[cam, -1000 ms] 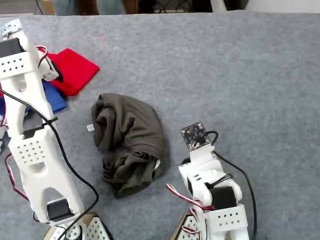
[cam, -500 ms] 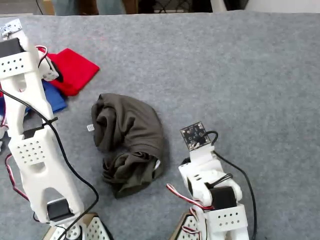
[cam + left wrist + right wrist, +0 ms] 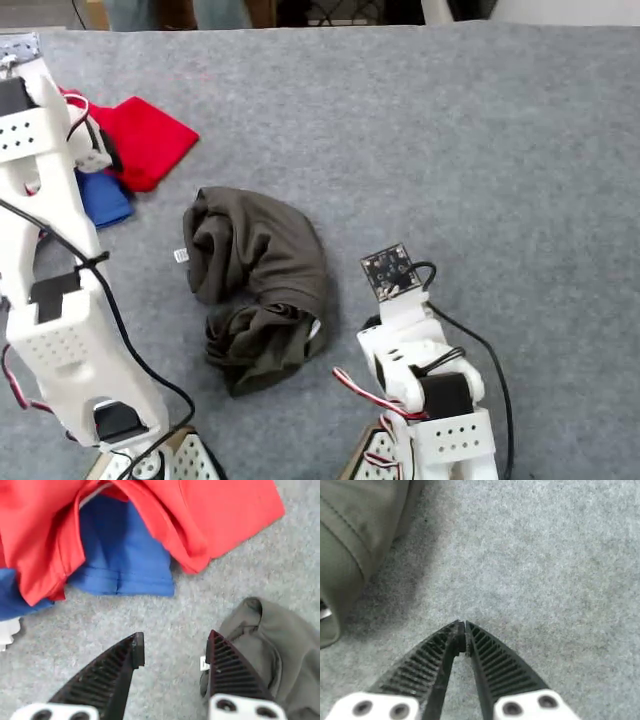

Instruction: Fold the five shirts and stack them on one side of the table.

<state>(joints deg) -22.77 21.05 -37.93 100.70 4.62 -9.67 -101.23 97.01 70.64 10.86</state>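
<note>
Grey felt (image 3: pixel 480 150) bears a crumpled olive shirt (image 3: pixel 255 280), red shirt (image 3: pixel 150 140) at its ten o'clock; left gripper (image 3: pixel 175 639) spread apart, right gripper (image 3: pixel 464 626) pinched together.

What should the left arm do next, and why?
Probably swing the open left gripper toward the crumpled brown shirt and lower onto its nearest edge. That shirt lies bunched and unfolded; the left gripper hangs empty over bare table beside it, while the right gripper is shut.
</note>
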